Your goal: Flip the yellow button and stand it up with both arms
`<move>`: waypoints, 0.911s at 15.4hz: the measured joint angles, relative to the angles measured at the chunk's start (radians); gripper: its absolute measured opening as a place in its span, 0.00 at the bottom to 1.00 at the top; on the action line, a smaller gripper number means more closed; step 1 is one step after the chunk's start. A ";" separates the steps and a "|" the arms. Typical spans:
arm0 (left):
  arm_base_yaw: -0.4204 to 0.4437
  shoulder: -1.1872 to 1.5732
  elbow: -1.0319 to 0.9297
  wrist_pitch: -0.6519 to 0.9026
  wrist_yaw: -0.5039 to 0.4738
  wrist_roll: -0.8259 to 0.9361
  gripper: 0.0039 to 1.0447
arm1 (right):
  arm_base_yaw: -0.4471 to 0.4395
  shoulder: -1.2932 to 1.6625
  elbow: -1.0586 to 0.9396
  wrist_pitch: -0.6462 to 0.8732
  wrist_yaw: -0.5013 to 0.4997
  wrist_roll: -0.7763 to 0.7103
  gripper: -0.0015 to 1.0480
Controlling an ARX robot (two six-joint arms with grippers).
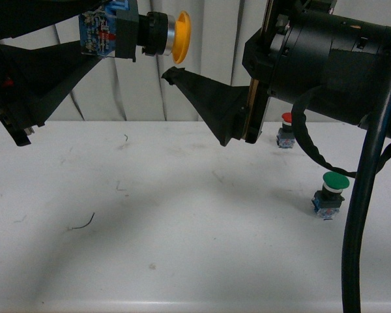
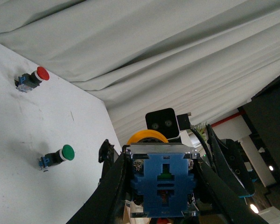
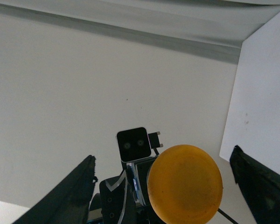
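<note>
The yellow button (image 1: 180, 37) is held high above the table, lying on its side, its yellow cap toward the right arm and its blue base (image 1: 99, 32) toward the left arm. My left gripper (image 1: 112, 29) is shut on the base; in the left wrist view the blue block (image 2: 162, 179) sits clamped between both black fingers. My right gripper (image 3: 162, 156) is open, and the yellow cap (image 3: 184, 184) faces it between the spread fingers without touching them. One right finger (image 1: 208, 98) shows just below the cap in the front view.
A red-capped button (image 1: 286, 119) stands at the back right of the white table (image 1: 182, 228). A green-capped button (image 1: 334, 182) stands nearer, at the right. Both also show in the left wrist view, red (image 2: 41, 73) and green (image 2: 66, 152). A grey curtain (image 1: 215, 39) hangs behind.
</note>
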 joint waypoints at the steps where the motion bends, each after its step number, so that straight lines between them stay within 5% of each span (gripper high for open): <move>1: 0.000 0.002 0.000 0.000 0.000 0.000 0.32 | 0.006 -0.006 -0.009 0.000 0.004 -0.003 0.79; 5: 0.000 0.002 0.000 0.005 0.004 -0.002 0.32 | 0.017 -0.010 -0.028 -0.006 0.002 -0.010 0.38; 12: 0.000 0.002 0.000 0.004 0.005 -0.004 0.33 | 0.016 -0.010 -0.032 -0.005 -0.002 -0.009 0.35; 14: 0.002 0.002 0.000 0.004 0.004 -0.007 0.55 | 0.014 -0.010 -0.032 -0.005 -0.008 -0.005 0.35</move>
